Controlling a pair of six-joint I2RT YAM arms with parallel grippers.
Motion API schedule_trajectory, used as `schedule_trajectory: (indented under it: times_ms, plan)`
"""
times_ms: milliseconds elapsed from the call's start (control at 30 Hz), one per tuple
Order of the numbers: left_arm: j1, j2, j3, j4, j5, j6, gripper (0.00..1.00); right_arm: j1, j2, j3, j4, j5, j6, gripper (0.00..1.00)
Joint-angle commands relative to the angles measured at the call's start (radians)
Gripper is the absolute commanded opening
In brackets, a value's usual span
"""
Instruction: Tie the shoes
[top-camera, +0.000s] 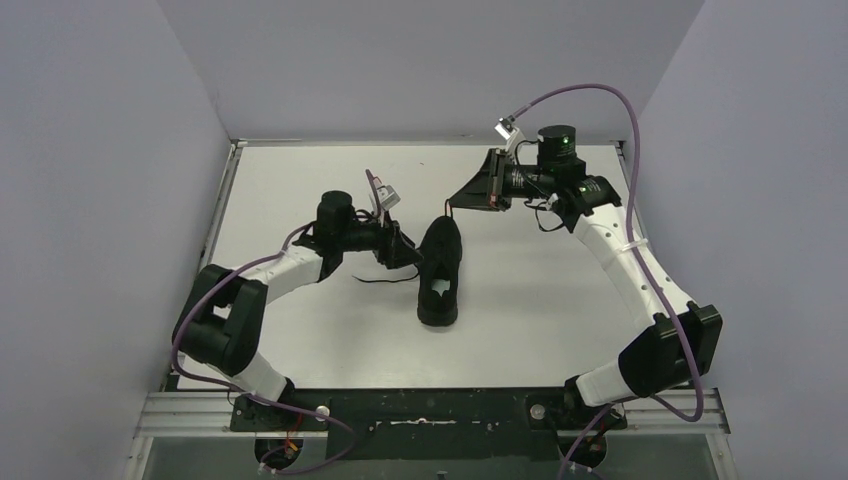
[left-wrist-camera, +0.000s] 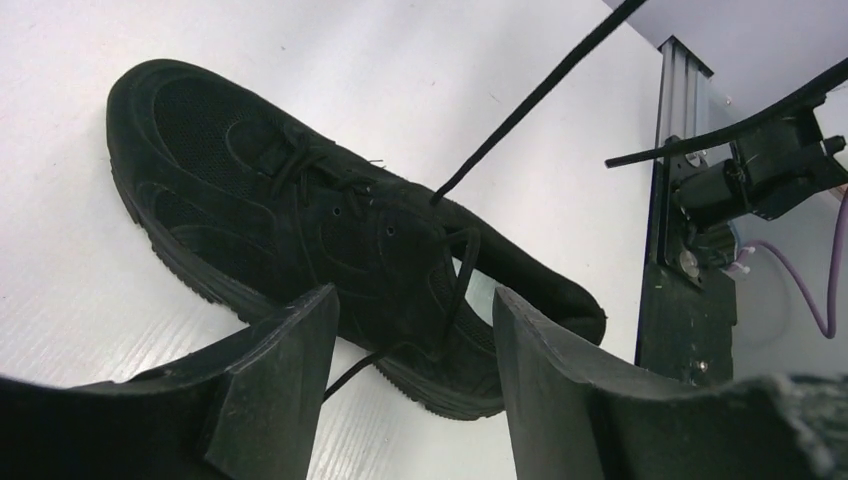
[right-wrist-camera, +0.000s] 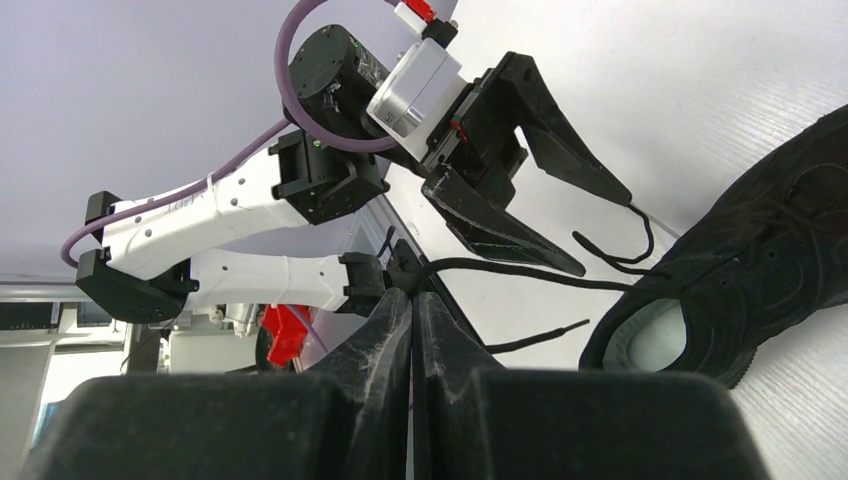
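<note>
One light shoe (top-camera: 439, 270), limp thin laces (left-wrist-camera: 300, 160): pinch near their ends. Left gripper (left-wrist-camera: 412, 300) gapes; right gripper (right-wrist-camera: 411, 300) clamps a lace (right-wrist-camera: 520, 272).

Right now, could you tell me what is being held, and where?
The right gripper pinches one lace, well out from the shoe; the left gripper holds nothing.
</note>
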Motion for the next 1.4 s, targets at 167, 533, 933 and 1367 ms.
schedule_trajectory:
  times_ms: [167,533,933,1367]
  plan:
    - [-0.018,0.062,0.027,0.231,0.053,-0.081,0.05,-0.006,0.026,0.085,-0.001,-0.091,-0.020,0.00]
    - [-0.082,0.124,0.103,0.445,0.109,-0.166,0.00,-0.006,0.018,0.088,0.035,-0.144,0.012,0.00]
    - [-0.098,0.157,0.089,0.518,0.137,-0.203,0.12,-0.006,0.024,0.082,0.071,-0.134,0.039,0.00]
    - [-0.128,0.170,0.081,0.499,0.109,-0.167,0.23,-0.007,0.028,0.083,0.067,-0.131,0.033,0.00]
